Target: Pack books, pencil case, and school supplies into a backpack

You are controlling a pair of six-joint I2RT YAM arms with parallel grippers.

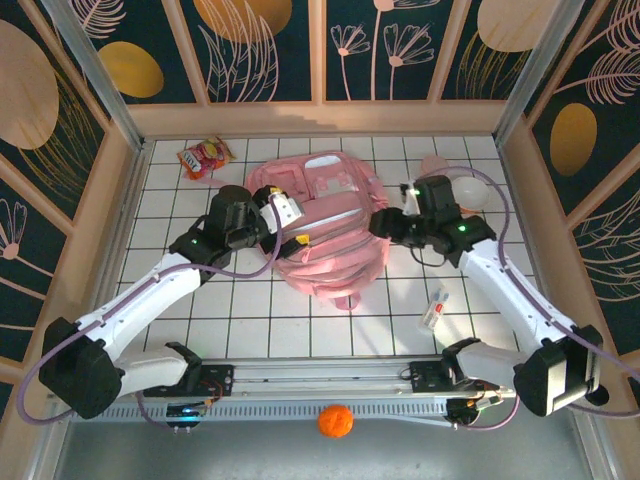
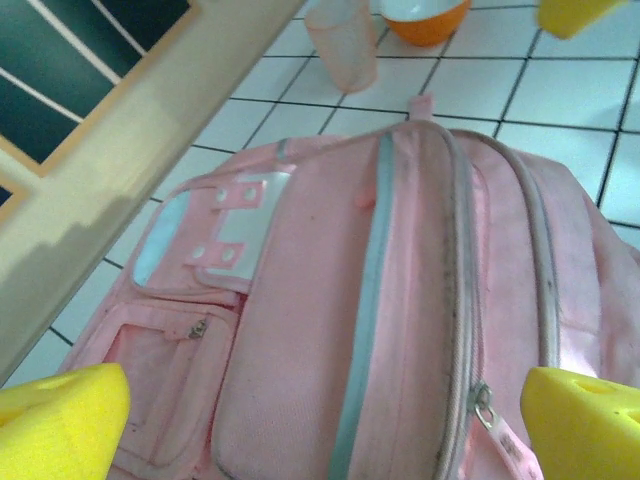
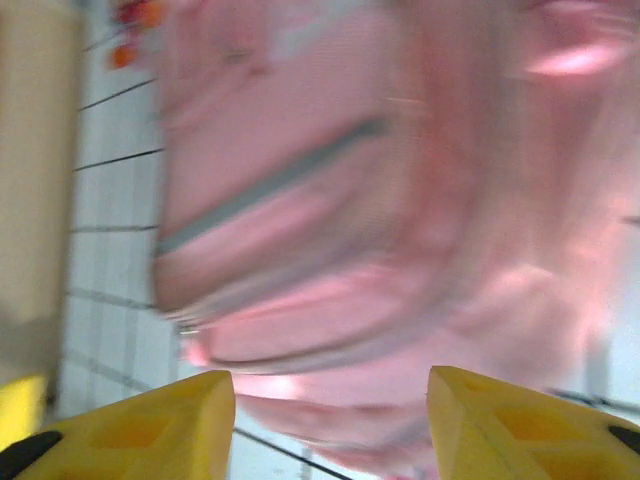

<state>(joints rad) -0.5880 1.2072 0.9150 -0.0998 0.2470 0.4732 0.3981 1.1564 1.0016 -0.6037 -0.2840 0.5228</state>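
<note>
Near edge: orange ball [image 1: 336,421] on the rail strip in front of the arm bases. Not part of the job.

Next out, right side: white oblong item [image 1: 435,311] with red marks, flat on the tiles [image 1: 240,320] just beside the right forearm, well apart from the bag. Not packed.

Mid-table: backpack [image 1: 320,230] lies flat at the centre, front pockets up, one arm reaching in at each flank.
- Left gripper [image 1: 287,212] at the bag's left side, jaws spread wide, nothing between them.
- Right gripper [image 1: 384,222] at the bag's right edge, jaws parted, nothing caught. Its wrist view is smeared, so I cannot tell if it touches the fabric.
- Main zip looks run shut along its seam in the left wrist view; zip pull [image 2: 484,405] sits close to one yellow finger.

Beyond the bag: pink cup [image 2: 343,45] and orange bowl [image 2: 425,18], off to the bag's right side. Far left: snack bag [image 1: 205,157].

Judgement: cannot tell whether the book and pencil case are inside, since the bag looks closed. The white item at least is left to pack, and that would call for opening a compartment first. Partway at best.
</note>
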